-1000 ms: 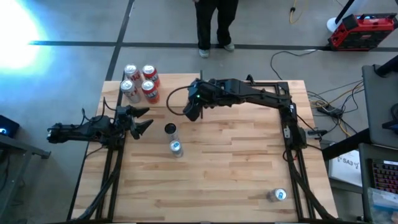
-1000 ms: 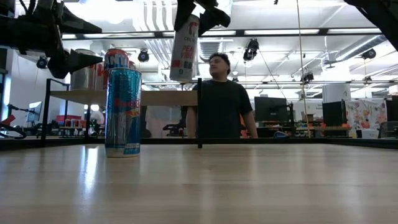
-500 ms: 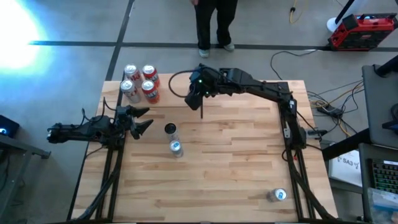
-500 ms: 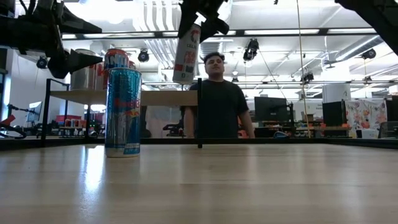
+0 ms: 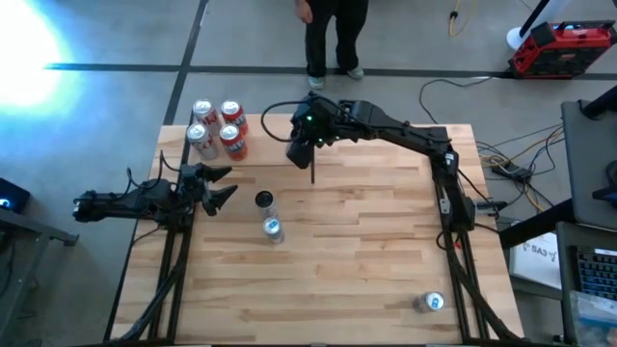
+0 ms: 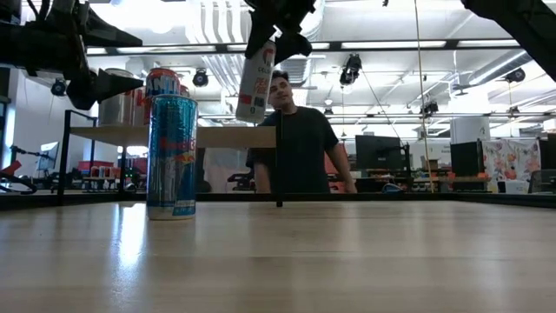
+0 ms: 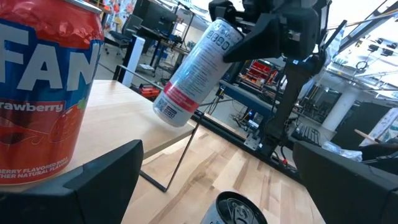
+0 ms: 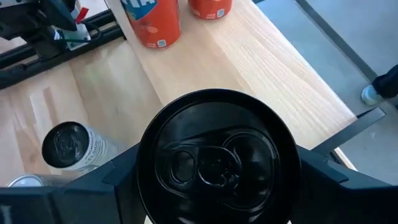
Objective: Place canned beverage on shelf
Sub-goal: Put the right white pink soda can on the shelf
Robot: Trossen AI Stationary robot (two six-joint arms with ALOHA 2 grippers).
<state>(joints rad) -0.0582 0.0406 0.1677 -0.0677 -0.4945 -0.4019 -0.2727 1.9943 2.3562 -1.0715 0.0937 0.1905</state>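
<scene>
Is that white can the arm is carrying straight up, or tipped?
Tipped. The white can hangs aslant from the right gripper, its bottom swung to one side above the shelf; the left wrist view shows the same lean.

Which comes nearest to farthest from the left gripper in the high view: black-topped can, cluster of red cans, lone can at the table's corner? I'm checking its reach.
From the left gripper:
1. Cluster of red cans, just beside it on the shelf.
2. Black-topped can, beyond it on the table.
3. Lone can, opposite near corner.
</scene>
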